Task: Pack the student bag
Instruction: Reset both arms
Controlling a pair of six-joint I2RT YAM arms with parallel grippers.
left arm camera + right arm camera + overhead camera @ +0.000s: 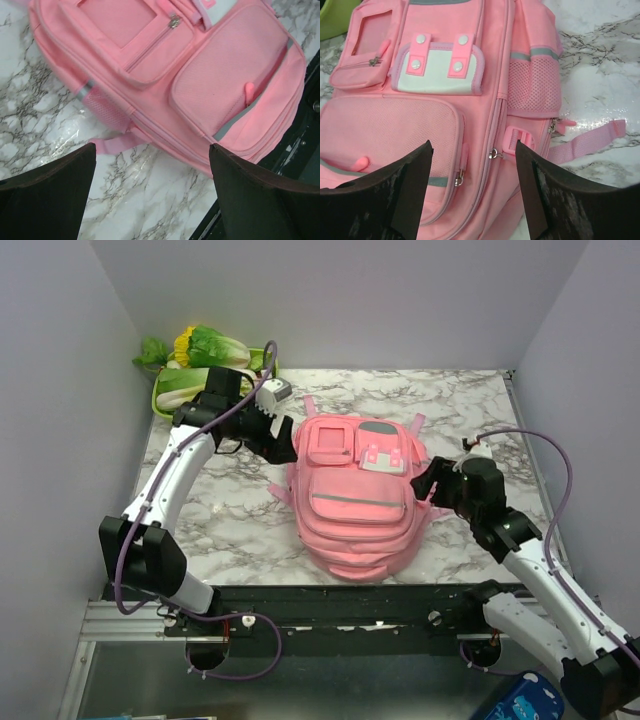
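Student bag: I see the student bag (355, 502) lying flat, front up, in the middle of the worktop (220, 530). Its top points to the far wall and its bottom lies close to the near edge.
Left end effector: the left end effector (283, 448) is spread wide with nothing between its fingers. It sits just beside the bag's far-left corner, and from its wrist camera I look down on marble and the bag's side.
Right end effector: the right end effector (428, 483) is also spread and grips nothing. It is at the bag's right side, pointing across the front; between its fingers I see a zip line and a pink buckle (514, 139).
Patch: the grey-and-white patch (440, 67) sits high on the bag's front, crossed by two pink tabs with snaps, just right of a small flat pocket (367, 50).
Side: a mesh pocket (532, 85) faces my right wrist camera.
Strap: one pink strap (590, 142) trails off the bag's right side onto the marble.
Far-left corner: a green tray (165, 400) holds leafy vegetables (205, 345), beyond the left arm.
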